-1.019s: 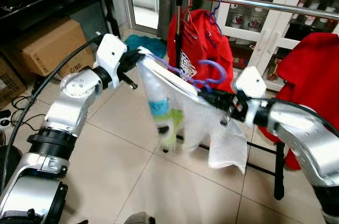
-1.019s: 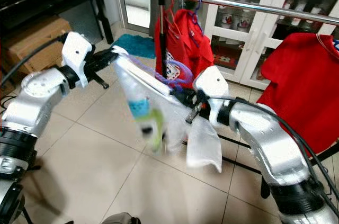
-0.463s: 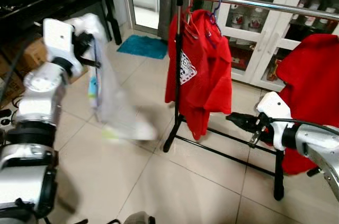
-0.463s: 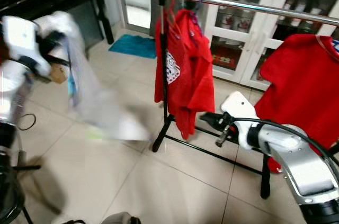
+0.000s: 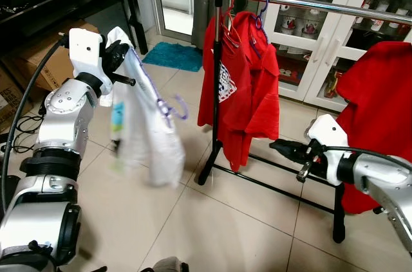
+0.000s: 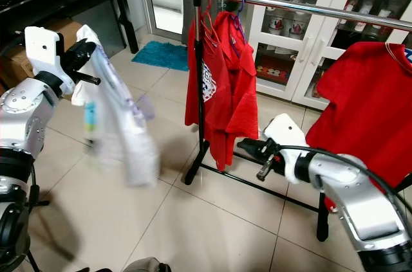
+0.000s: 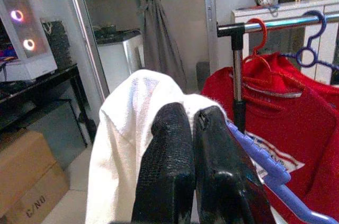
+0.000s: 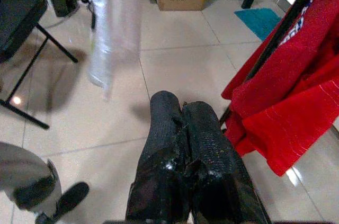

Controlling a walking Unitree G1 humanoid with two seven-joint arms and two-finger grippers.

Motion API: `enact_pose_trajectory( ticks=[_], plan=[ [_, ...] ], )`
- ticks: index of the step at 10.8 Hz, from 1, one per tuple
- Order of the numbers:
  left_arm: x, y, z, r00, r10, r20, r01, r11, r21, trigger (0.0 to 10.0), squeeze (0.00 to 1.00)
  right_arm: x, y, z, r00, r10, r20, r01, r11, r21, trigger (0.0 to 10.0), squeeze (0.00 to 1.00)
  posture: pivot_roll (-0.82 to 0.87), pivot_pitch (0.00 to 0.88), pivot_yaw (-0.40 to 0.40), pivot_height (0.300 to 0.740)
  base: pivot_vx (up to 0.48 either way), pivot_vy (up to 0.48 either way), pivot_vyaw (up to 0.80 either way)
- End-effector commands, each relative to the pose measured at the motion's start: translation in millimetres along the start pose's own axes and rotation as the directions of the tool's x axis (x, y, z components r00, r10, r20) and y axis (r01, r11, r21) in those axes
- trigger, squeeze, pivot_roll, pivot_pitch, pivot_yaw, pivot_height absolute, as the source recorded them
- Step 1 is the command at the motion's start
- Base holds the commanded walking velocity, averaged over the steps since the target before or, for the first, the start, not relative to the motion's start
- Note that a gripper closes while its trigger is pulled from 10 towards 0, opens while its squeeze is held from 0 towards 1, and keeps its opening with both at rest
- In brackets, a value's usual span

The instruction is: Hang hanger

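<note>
Left gripper (image 5: 118, 55): upper left of the left eye view, fingers pressed together on the shoulder of the white shirt (image 5: 145, 124); the wrist view shows both pads tight on white cloth with the purple hanger arm just beside them.
Hanger (image 5: 168, 106): purple, inside the white shirt, hook sticking out mid-air toward the rack, well apart from the rail (image 5: 322, 3).
White shirt: hangs blurred below the left gripper, clear of the floor, left of the rack post (image 5: 216, 72).
Right gripper (image 5: 278, 148): lower right of centre, fingers closed together with nothing between them, in mid-air in front of the rack.
Rack edge: post end of the rail sits at top centre; the red shirt and its hangers are bunched at that end.
Open room: bare stretch of rail right of the red shirt, up to a second red garment (image 5: 380, 105) at the right edge; open tiled floor (image 5: 193, 220) between the white shirt and the rack.
Left edge: cardboard box (image 5: 48, 66) and black shelf close behind the left arm.
Change: a second ago both grippers held the shirt and hanger stretched between them at centre; since then the right one has let go and dropped a little, and the left alone carries it off to the left.
</note>
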State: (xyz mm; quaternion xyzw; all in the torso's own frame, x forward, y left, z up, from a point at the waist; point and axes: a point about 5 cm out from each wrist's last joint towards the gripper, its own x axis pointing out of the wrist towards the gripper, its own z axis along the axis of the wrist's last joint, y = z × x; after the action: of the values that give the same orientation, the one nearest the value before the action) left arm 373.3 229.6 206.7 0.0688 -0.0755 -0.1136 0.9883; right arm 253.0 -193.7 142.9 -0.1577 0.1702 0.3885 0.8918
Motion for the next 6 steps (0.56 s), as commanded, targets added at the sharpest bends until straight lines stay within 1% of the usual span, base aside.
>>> enact_pose_trajectory(
  ticks=[1, 2, 3, 4, 5, 6],
  plan=[
    [6.7, -0.8, 11.9, 0.999, 0.012, 0.034, -0.011, 1.0, -0.019, 0.0, 0.0, 0.9, 4.7, 4.8, 0.999, -0.003, 0.032, 0.003, 1.0, -0.017, 0.0, 0.0, 0.01, 0.0, 0.067, 0.74, 0.0, 0.0, 0.0],
    [10.6, -10.5, 7.0, 1.0, 0.007, 0.011, -0.006, 0.999, -0.054, 0.0, 0.0, 9.6, 11.9, 2.0, 0.998, -0.02, 0.051, 0.018, 0.999, 0.027, 10.0, 0.0, 0.01, 0.0, 0.066, 0.74, 0.0, 0.0, 0.0],
    [16.0, -26.3, -2.0, 1.0, -0.013, -0.013, 0.012, 0.993, -0.119, 0.0, 0.0, 21.9, 19.8, -1.9, 0.996, -0.034, 0.08, 0.023, 0.99, 0.14, 10.0, 0.22, 0.01, 0.0, 0.062, 0.74, 0.0, 0.0, 0.0],
    [21.8, -41.4, -8.8, 0.999, -0.014, -0.03, 0.007, 0.98, -0.198, 0.0, 0.0, 30.2, 26.3, -4.1, 0.993, -0.047, 0.112, 0.021, 0.976, 0.217, 10.0, 1.0, 0.01, 0.0, 0.057, 0.74, 0.0, 0.0, 0.0],
    [28.0, -49.4, -9.3, 0.999, 0.007, -0.038, -0.016, 0.97, -0.241, 0.0, 0.0, 32.6, 33.6, -6.8, 0.993, -0.024, 0.112, -0.001, 0.974, 0.224, 10.0, 1.0, 0.01, 0.0, 0.054, 0.74, 0.0, 0.0, 0.0],
    [34.4, -53.4, -5.8, 0.999, 0.032, -0.034, -0.04, 0.963, -0.265, 0.0, 0.0, 31.7, 39.6, -5.2, 0.991, -0.001, 0.137, -0.032, 0.971, 0.236, 10.0, 1.0, 0.01, 0.0, 0.053, 0.74, 0.0, 0.0, 0.0]
  ],
)
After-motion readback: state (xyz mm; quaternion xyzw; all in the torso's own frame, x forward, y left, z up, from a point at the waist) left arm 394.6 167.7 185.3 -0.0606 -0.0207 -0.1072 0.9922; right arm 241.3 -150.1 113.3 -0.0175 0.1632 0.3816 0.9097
